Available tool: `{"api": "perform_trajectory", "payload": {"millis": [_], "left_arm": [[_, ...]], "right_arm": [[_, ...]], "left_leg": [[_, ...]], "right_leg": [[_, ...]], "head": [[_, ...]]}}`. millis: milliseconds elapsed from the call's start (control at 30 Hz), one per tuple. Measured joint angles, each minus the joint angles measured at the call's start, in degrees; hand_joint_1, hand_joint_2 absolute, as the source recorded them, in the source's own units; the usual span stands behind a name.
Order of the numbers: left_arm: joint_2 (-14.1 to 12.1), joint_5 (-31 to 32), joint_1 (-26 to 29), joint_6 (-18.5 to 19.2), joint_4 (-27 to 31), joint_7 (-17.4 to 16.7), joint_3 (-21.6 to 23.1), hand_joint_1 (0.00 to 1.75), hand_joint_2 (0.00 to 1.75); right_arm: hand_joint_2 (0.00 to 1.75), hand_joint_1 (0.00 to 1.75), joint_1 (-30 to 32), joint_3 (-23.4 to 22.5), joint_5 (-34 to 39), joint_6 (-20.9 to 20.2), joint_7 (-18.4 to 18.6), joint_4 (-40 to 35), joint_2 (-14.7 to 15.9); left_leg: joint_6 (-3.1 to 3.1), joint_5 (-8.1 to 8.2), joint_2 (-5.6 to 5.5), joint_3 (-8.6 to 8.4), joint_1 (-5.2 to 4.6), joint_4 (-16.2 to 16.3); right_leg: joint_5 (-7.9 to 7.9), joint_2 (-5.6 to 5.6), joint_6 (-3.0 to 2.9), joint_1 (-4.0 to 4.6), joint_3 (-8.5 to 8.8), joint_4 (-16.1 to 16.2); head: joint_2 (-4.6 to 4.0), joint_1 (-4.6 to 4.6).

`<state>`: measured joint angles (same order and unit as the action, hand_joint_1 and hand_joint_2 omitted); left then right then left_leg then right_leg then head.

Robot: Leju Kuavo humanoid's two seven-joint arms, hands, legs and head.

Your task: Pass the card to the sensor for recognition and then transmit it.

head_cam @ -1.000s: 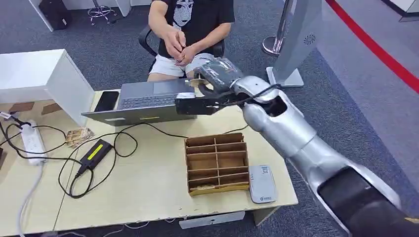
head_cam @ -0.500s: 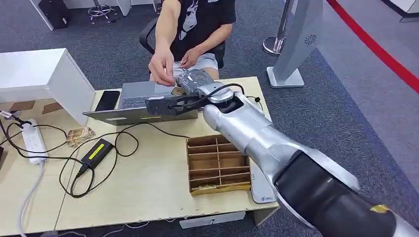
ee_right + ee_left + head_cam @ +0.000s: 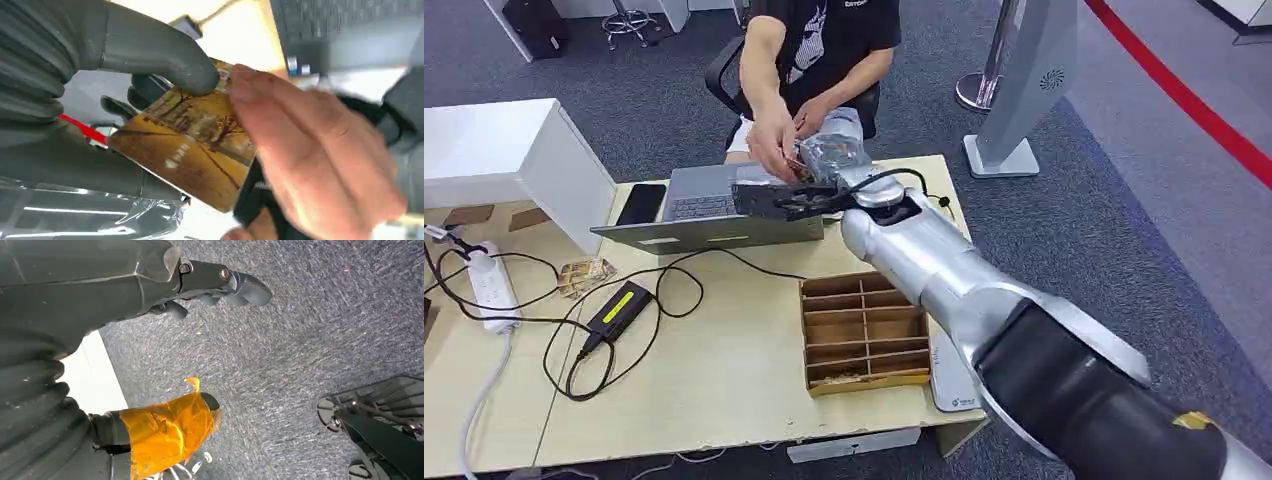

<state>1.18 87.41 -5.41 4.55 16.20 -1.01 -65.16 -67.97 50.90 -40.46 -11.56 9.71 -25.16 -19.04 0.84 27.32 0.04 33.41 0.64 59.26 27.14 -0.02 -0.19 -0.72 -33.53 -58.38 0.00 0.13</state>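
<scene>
- a white box [image 3: 504,150] stands at the far left of the table [image 3: 724,370], with a white power strip [image 3: 489,285] in front of it and a few loose cards [image 3: 584,272] just beside that.
- a black power adapter [image 3: 619,308] with a yellow label lies among looped black cables [image 3: 674,290].
- a black phone [image 3: 640,203] lies beside the open grey laptop [image 3: 709,210] at the table's far edge.
- the left hand [image 3: 165,425] hangs over grey carpet with its fingers apart and nothing in them; one finger is wrapped in orange tape.
- the person's hand [image 3: 774,150] reaches over the laptop and touches the card [image 3: 192,145].
- the right hand [image 3: 824,160] is stretched over the laptop, thumb [image 3: 165,57] pressing the brown-and-yellow card against its dark fingers; the person's fingers grip the card's other end.
- a cardboard divider tray [image 3: 862,330] sits nearer the robot, and a grey card reader [image 3: 954,385] lies just beside it, partly behind the silver arm.
</scene>
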Motion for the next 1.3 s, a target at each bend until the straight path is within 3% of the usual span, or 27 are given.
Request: {"api": "perform_trajectory", "payload": {"millis": [67,100,133,333,500,733,933,1067,1133,1300], "left_arm": [[0.0,0.0,0.0,0.0,-0.1,0.0,0.0,0.00,1.75],[0.0,0.0,0.0,0.0,-0.1,-0.2,0.0,0.00,1.75],[0.2,0.0,0.1,0.0,-0.1,-0.6,0.0,0.00,1.75],[0.2,-0.1,0.0,-0.1,-0.1,-0.6,0.0,0.00,1.75],[0.5,-0.2,0.1,-0.2,-0.1,-0.8,0.0,0.00,1.75],[1.0,-1.6,0.7,-1.1,-0.1,-1.8,-0.4,0.00,1.75],[1.6,-2.8,1.4,-1.6,-0.1,-1.9,-1.6,0.00,1.75],[1.8,-2.9,1.4,-1.8,-0.1,-1.9,-1.7,0.00,1.75],[1.9,-3.6,1.4,-1.9,-0.1,-2.1,-2.1,0.00,1.75],[2.5,-5.5,1.7,-2.9,-0.1,-2.4,-3.8,0.00,1.75]], "right_arm": [[1.75,1.69,-0.3,-0.1,-0.1,2.7,0.5,1.0,0.0],[1.75,1.69,-0.5,-0.8,-0.6,6.3,1.6,1.3,0.0],[1.75,0.00,-0.4,-3.0,-2.6,11.1,2.4,1.0,0.0],[1.75,0.00,0.5,-7.8,-4.7,13.5,0.4,-2.1,-0.2],[1.75,0.00,3.5,-12.6,-7.1,14.3,-4.2,-8.1,-0.2],[1.75,0.00,16.1,-18.0,-11.0,11.8,-11.0,-31.9,1.0],[1.75,0.00,26.8,-18.1,-12.7,11.5,-13.8,-50.8,4.4],[1.75,0.00,29.3,-18.1,-12.7,11.4,-14.3,-56.2,5.4],[1.75,0.00,31.1,-18.1,-13.0,12.1,-16.6,-58.8,6.4],[1.75,0.00,41.8,-17.5,-14.6,17.5,-23.4,-68.6,13.4]], "left_leg": [[0.00,0.00,0.03,0.00,0.00,0.0],[0.00,-0.01,-0.03,0.02,0.00,0.0],[-0.01,-0.03,-0.15,0.14,0.00,0.0],[-0.03,0.02,-0.09,0.16,0.00,0.0],[-0.04,0.01,-0.10,0.15,0.00,0.0],[-0.03,0.02,-0.11,0.13,0.00,0.0],[-0.10,0.08,-0.08,0.18,-0.01,0.0],[-0.10,0.07,-0.06,0.15,-0.01,0.0],[-0.10,0.07,-0.10,0.13,0.00,0.0],[-0.15,0.11,-0.25,0.15,-0.01,0.0]], "right_leg": [[-0.04,0.03,-0.06,0.00,-0.02,0.0],[-0.04,-0.04,-0.06,0.00,-0.02,0.0],[-0.03,-0.16,-0.06,0.00,-0.06,0.0],[-0.03,-0.08,-0.05,0.00,-0.10,0.1],[-0.03,-0.09,-0.05,0.00,-0.09,0.1],[-0.02,-0.12,-0.05,0.01,-0.10,0.1],[0.02,-0.10,-0.01,0.00,-0.11,0.1],[0.01,-0.09,0.00,0.00,-0.11,0.1],[0.02,-0.14,0.00,0.00,-0.07,0.2],[0.05,-0.29,0.05,0.00,0.00,0.2]], "head": [[0.02,0.02],[0.00,0.00],[0.02,0.02],[0.02,0.02],[0.00,0.04],[0.00,0.02],[0.00,0.00],[0.00,0.00],[0.00,0.00],[0.00,0.00]]}}
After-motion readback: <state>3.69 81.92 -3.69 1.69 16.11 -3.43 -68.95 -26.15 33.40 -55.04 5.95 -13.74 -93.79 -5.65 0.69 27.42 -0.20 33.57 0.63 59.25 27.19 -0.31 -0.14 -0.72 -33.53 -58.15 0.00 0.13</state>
